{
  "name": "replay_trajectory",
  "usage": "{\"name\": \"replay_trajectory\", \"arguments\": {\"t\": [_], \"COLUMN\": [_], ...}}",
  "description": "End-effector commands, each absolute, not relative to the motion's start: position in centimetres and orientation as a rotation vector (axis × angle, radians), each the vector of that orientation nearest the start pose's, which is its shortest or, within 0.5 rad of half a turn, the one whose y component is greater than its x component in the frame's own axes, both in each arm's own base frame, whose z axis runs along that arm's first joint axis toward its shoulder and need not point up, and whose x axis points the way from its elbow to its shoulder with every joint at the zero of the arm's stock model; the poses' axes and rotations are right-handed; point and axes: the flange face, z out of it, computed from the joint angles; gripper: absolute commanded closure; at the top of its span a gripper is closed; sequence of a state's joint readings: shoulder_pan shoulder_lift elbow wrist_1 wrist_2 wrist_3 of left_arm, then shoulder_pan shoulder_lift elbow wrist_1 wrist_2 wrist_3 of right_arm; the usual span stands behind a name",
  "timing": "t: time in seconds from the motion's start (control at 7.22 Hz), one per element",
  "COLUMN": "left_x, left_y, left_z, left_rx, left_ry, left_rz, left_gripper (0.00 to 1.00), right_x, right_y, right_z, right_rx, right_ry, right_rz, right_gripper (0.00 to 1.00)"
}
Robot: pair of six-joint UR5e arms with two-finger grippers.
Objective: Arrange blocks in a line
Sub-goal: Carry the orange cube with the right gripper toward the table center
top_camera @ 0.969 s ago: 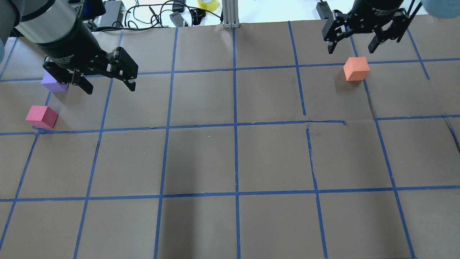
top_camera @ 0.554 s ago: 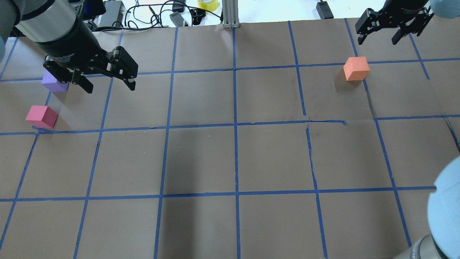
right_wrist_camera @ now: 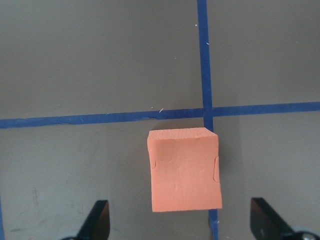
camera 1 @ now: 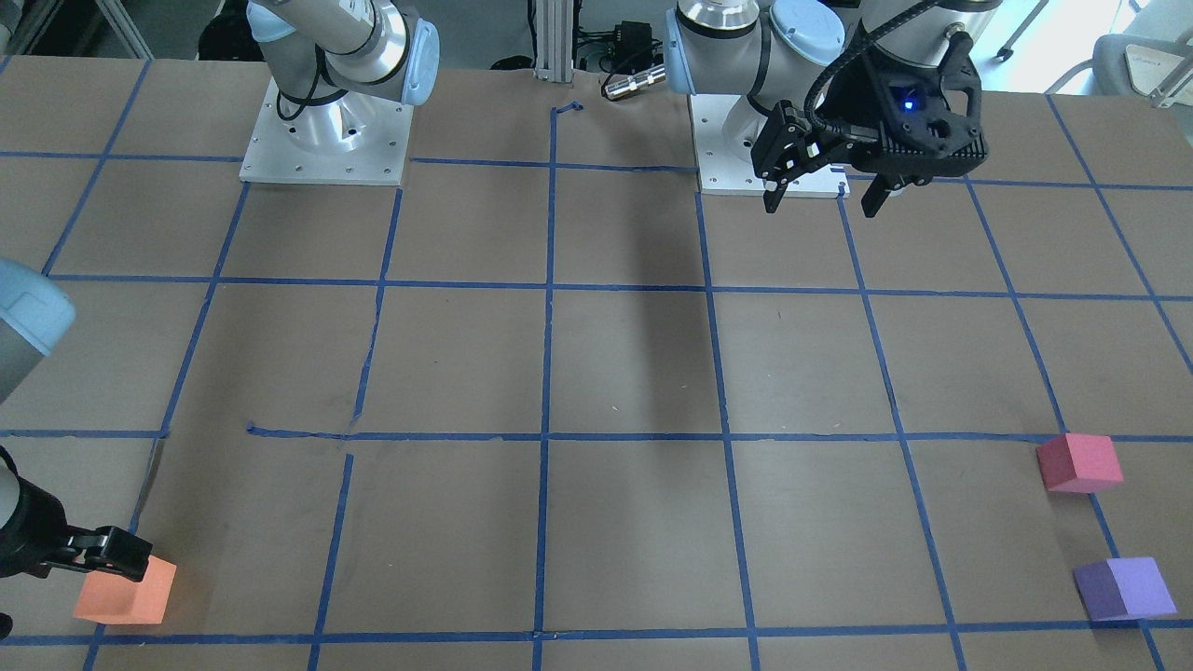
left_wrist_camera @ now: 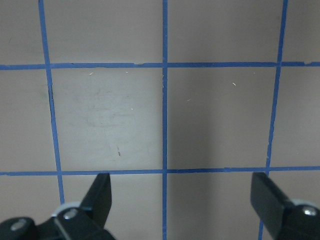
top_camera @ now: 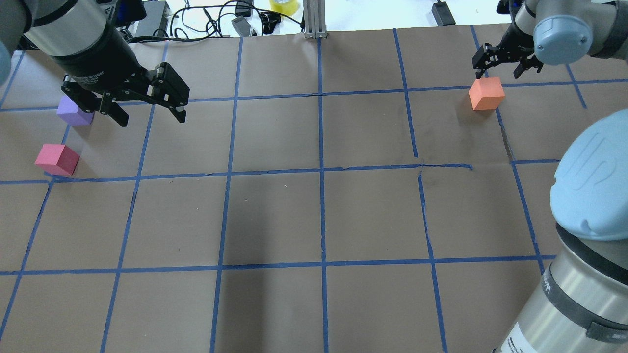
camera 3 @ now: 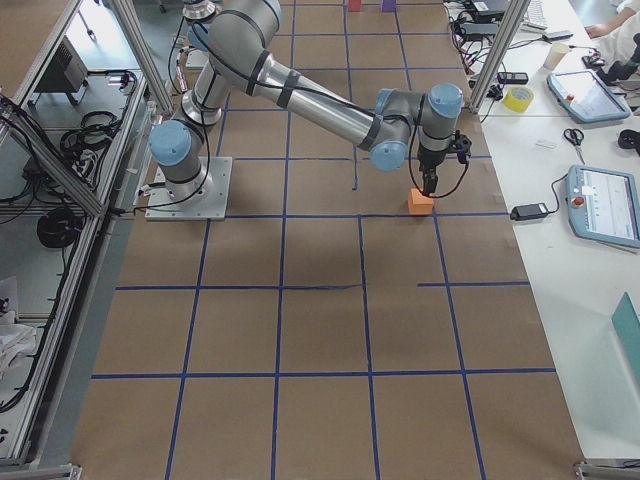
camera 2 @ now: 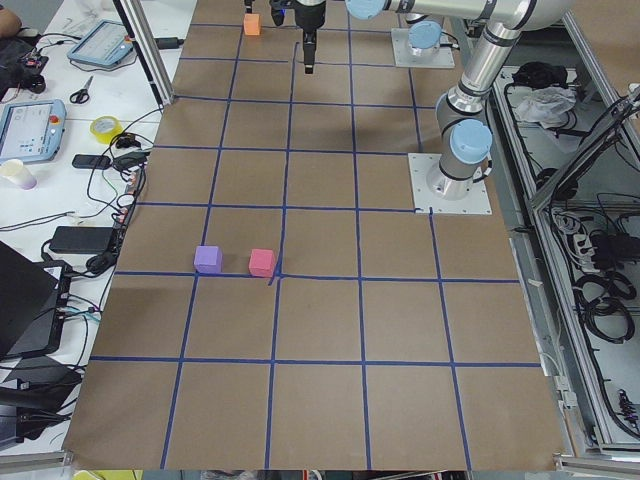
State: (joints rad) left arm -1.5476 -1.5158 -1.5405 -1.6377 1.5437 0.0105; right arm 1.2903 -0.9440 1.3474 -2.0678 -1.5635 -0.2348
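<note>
The orange block [top_camera: 486, 93] sits at the far right, on a blue tape line. My right gripper [top_camera: 498, 73] is open just above and behind it. In the right wrist view the orange block [right_wrist_camera: 185, 170] lies between the two open fingers. The pinkish-red block [top_camera: 57, 159] and the purple block [top_camera: 71, 113] sit close together at the far left. My left gripper [top_camera: 151, 117] is open and empty, held high to the right of the purple block. The left wrist view shows only bare grid under the left gripper [left_wrist_camera: 182, 210].
My right arm's elbow [top_camera: 588, 196] hangs over the near right of the table. An aluminium post [top_camera: 314, 19], cables and a yellow tape roll [top_camera: 283, 5] lie beyond the far edge. The arm bases [camera 1: 326, 140] stand at the robot's side.
My right arm has swung and reoriented: its gripper went right, then came lower over the orange block, and its elbow now fills the near right. The left arm and all blocks are unmoved.
</note>
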Motion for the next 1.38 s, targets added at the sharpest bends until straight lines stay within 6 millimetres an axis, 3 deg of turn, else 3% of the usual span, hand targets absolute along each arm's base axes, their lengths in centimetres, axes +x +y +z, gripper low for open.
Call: {"name": "replay_trajectory", "arguments": {"t": [0.0,0.28,0.42,0.55,0.69,0.83,0.97,1.25], "left_x": [-12.5,-12.5,-12.5,-12.5,-12.4,-12.5,-12.4,-12.4], "left_y": [-47.2,-47.3,-47.4,-47.4,-47.5,-47.5,-47.5,-47.5], "left_z": [52.5,52.4,52.4,52.3,52.3,52.2,52.1,52.2], "left_rx": [-0.021,-0.019,-0.019,-0.019,-0.021,-0.021,-0.022,-0.024], "left_ry": [3.165,3.166,3.167,3.167,3.169,3.17,3.169,3.169], "left_rz": [-0.037,-0.035,-0.032,-0.03,-0.032,-0.03,-0.025,-0.027], "left_gripper": [0.0,0.0,0.0,0.0,0.0,0.0,0.0,0.0], "right_x": [-7.5,-7.5,-7.5,-7.5,-7.5,-7.3,-6.5,-2.2], "right_y": [-73.5,-73.3,-73.4,-73.4,-73.4,-73.4,-73.5,-72.5], "right_z": [22.6,21.0,20.8,20.6,20.6,21.3,22.1,27.0], "right_rx": [0.065,0.074,0.071,0.071,0.076,0.088,0.114,0.083], "right_ry": [3.179,3.171,3.17,3.169,3.171,3.167,3.163,3.152], "right_rz": [-0.13,-0.071,-0.068,-0.071,-0.073,-0.091,-0.103,-0.127], "right_gripper": [0.01,0.0,0.06,0.49,0.72,0.8,0.79,0.83]}}
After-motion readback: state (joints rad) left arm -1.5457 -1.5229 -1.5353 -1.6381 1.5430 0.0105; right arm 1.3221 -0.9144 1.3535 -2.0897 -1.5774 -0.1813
